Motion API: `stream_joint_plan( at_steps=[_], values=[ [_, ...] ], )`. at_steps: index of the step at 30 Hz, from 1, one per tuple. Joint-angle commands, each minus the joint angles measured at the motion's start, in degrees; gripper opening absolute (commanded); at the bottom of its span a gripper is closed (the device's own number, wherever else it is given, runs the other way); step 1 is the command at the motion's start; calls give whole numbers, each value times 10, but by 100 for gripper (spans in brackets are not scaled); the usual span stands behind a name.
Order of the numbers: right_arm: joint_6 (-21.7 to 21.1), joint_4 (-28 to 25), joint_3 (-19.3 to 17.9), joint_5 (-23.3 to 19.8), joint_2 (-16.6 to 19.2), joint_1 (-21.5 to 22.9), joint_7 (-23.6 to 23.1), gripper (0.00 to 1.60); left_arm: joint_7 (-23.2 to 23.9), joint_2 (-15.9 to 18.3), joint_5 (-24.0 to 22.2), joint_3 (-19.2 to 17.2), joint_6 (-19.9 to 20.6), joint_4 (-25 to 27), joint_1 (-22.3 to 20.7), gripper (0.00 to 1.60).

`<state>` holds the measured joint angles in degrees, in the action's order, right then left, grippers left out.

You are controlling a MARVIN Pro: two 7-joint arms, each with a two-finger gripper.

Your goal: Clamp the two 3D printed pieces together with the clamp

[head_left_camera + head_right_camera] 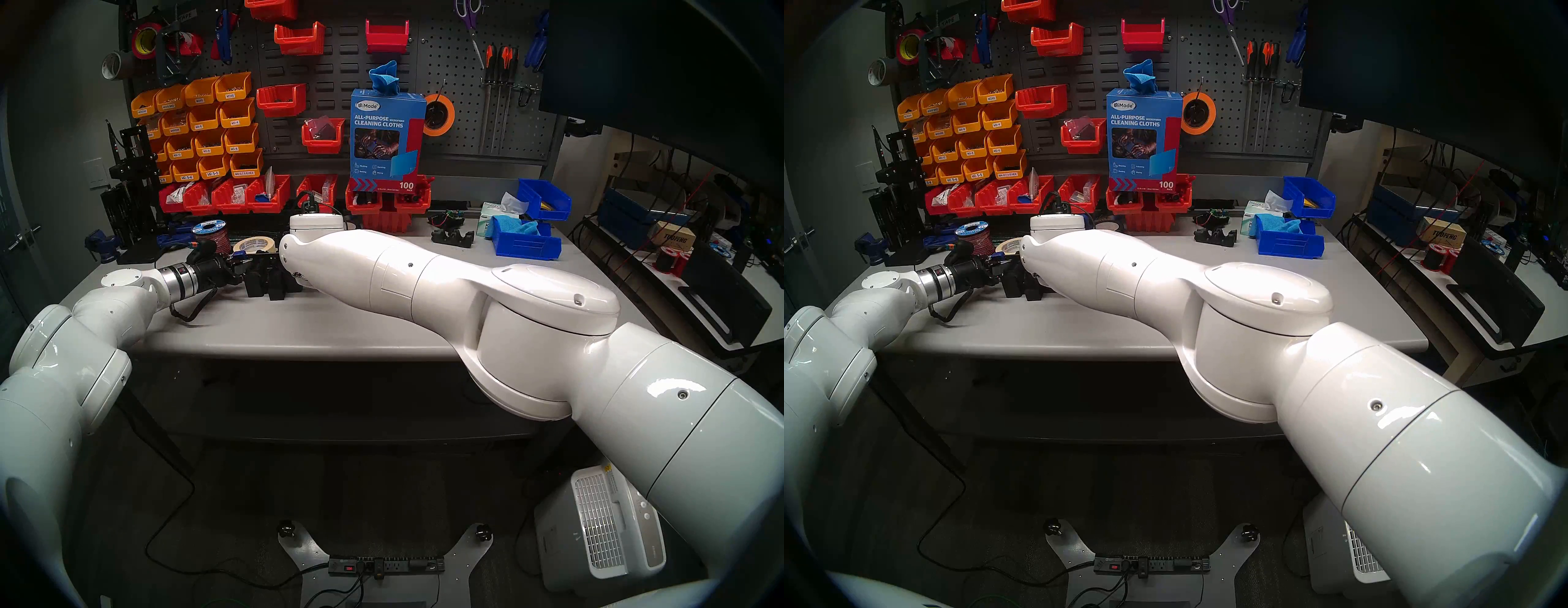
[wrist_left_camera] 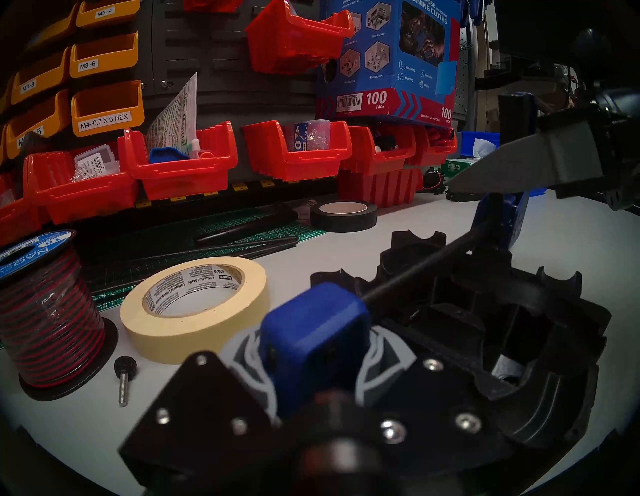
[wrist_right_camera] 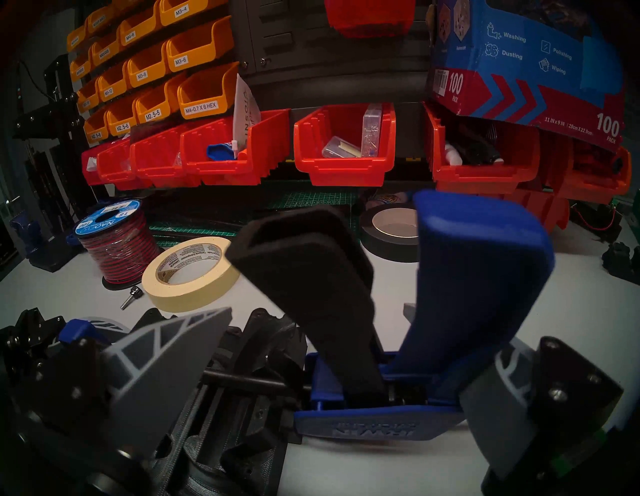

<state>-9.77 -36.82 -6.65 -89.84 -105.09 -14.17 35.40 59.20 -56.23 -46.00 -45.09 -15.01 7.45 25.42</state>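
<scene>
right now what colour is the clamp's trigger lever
Black, beside the blue handle; the trigger lever shows best in the right wrist view.

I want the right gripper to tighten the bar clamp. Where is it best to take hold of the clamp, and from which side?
Probably the handle pair of the bar clamp: the black trigger and the blue handle stand up side by side. Come from the near side, where the open right gripper straddles them, one finger outside each. The left gripper holds the blue end jaw.
</scene>
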Motion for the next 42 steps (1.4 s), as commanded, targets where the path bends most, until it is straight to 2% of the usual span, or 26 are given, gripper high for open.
stream_joint_plan(
  at_steps=[1,10,17,19,20,21,41,42],
  values=[
    [1,-30,2,2,-32,5,-34,160,24,-25,-1,-2,-9,36,-34,0],
    [3,-34,4,6,-18,15,-42,160,28,-20,3,-2,-10,38,-34,0],
    [3,-40,14,17,-20,19,-47,160,33,-26,5,-3,-11,44,-35,0],
    [4,-38,15,20,-11,23,-46,160,31,-16,7,-2,-11,39,-33,0],
    [6,-42,20,24,-21,21,-48,160,34,-28,6,-3,-12,45,-35,0],
    [6,-41,21,27,-12,24,-47,160,33,-18,7,-3,-11,41,-33,0],
    [17,-59,62,52,-13,23,-53,160,42,-20,13,-4,-12,47,-33,0],
    [17,-57,63,54,-5,27,-52,160,40,-10,15,-4,-12,42,-32,0]
  ],
)
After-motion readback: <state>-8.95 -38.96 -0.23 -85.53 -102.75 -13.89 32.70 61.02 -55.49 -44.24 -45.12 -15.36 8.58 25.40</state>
